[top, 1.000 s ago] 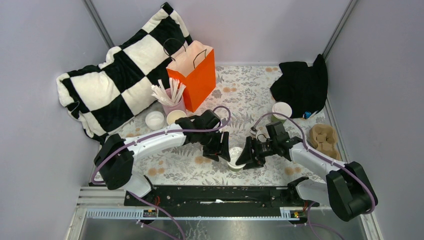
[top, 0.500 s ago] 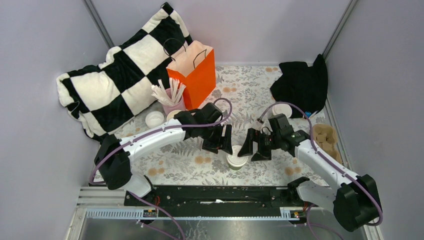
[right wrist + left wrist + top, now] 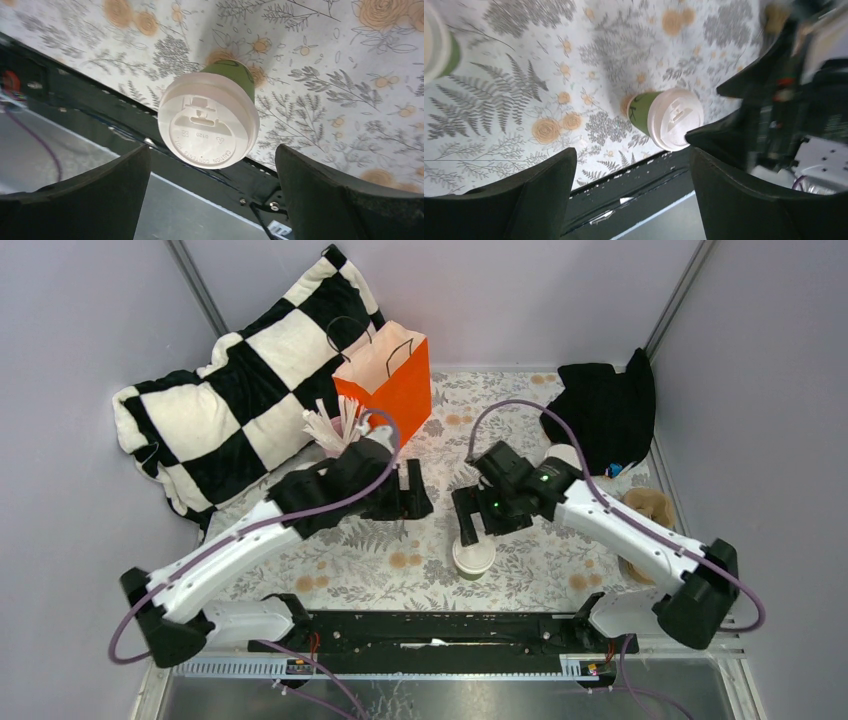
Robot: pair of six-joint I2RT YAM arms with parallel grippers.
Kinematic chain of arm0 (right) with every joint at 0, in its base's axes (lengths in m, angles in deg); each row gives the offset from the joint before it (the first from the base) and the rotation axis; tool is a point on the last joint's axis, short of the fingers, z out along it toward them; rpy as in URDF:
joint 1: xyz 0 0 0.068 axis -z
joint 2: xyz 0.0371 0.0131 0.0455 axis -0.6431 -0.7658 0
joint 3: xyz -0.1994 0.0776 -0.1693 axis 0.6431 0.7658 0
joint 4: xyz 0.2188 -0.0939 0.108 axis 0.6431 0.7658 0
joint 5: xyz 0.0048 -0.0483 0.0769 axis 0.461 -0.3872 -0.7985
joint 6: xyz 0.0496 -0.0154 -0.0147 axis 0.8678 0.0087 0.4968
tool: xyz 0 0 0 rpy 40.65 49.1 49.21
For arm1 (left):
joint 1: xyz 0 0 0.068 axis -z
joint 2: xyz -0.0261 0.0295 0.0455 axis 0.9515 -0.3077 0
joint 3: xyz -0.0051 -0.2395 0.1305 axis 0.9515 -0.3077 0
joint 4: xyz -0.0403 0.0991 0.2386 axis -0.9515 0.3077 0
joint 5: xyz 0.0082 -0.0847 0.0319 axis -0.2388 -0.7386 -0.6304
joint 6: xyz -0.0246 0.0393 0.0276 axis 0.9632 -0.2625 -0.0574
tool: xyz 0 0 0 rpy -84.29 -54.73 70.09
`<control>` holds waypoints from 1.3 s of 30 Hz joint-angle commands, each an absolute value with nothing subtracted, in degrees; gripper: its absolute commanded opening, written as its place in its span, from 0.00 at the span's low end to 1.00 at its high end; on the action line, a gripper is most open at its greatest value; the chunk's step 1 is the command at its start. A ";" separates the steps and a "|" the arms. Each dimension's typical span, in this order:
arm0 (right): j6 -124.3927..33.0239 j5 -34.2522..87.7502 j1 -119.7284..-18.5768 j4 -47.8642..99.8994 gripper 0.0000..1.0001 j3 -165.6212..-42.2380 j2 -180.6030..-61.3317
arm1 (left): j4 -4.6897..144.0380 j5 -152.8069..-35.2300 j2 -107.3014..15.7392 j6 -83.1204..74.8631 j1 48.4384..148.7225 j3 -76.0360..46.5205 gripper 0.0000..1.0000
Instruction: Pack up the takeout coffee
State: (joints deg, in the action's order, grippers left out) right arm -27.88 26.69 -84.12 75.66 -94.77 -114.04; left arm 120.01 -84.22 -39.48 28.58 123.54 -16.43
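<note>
**A:** From overhead, where is the coffee?

**B:** One lidded cup (image 3: 473, 558) stands upright on the flowered tabletop (image 3: 500, 410), near the front edge and between the two arms. It is on the same spot as a second ago. A second lidded cup (image 3: 563, 456) shows at the far right, half hidden behind the right arm (image 3: 620, 525) and beside a black cloth (image 3: 600, 410).

**A:** And the claws?

**B:** A second ago both crowded the near cup, one at each side. Now both have drawn back toward the far side and opened wider. The left claw (image 3: 410, 495) is spread and holds nothing. It is well apart from the cup, nearer the orange bag (image 3: 395, 380). The right claw (image 3: 468, 522) is spread too, just behind the cup and not touching it.

**A:** What does the left wrist view show?

**B:** Two dark fingers (image 3: 524, 200) stand wide apart at the bottom. Beyond them is the lidded cup (image 3: 666, 120), with its white lid on and its green wall showing, clear of both fingers. The right arm (image 3: 804, 100) is a blur at the right edge.

**A:** And the right wrist view?

**B:** Again the fingers (image 3: 340, 200) are wide apart, with nothing between them. The lidded cup (image 3: 210, 120) is seen almost from above, its lid toward the camera. It stands on the tabletop (image 3: 350, 75) just beside the black rail (image 3: 75, 105) at the front.
</note>
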 commanded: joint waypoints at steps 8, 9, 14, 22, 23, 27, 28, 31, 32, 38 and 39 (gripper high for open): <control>-29.47 44.43 -97.36 84.75 1.00 -103.41 -123.64 | 120.91 -71.84 -31.40 34.33 123.60 -18.20 0.88; -29.47 44.48 -97.82 84.76 1.00 -103.56 -123.91 | 120.84 -71.93 -31.45 34.65 123.64 -18.30 0.88; -29.45 45.16 -100.02 84.16 1.00 -103.60 -125.64 | 120.77 -71.65 -31.22 34.94 123.63 -18.30 0.89; -29.63 45.97 -101.48 83.33 0.98 -104.51 -128.50 | 120.81 -71.13 -31.01 34.70 123.60 -18.28 0.89; -29.58 46.55 -101.61 83.55 0.96 -104.64 -128.71 | 120.82 -71.15 -31.07 34.74 123.66 -18.24 0.89; -29.12 47.66 -101.64 83.94 0.87 -104.76 -129.03 | 120.81 -70.96 -31.01 34.70 123.60 -18.34 0.89; -28.74 48.25 -101.58 84.36 0.84 -104.76 -129.09 | 120.82 -70.99 -30.97 34.66 123.63 -18.40 0.89; -27.24 50.17 -101.64 84.63 0.80 -103.83 -128.51 | 120.80 -71.13 -31.02 34.64 123.61 -18.56 0.89; -26.94 50.92 -101.59 84.39 0.80 -103.34 -128.00 | 120.82 -71.17 -31.01 34.65 123.58 -18.62 0.89; -26.59 54.07 -97.07 83.71 0.80 -101.33 -124.34 | 120.74 -71.35 -31.41 34.61 123.58 -18.34 0.89; -26.98 53.36 -94.63 82.87 0.80 -100.46 -123.15 | 120.78 -71.43 -31.50 34.50 123.60 -18.25 0.89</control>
State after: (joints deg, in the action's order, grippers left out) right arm -27.64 50.12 -100.21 83.27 -102.18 -128.16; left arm 121.93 -72.41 -31.72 34.29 123.52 -18.81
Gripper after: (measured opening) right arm 0.824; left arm 0.890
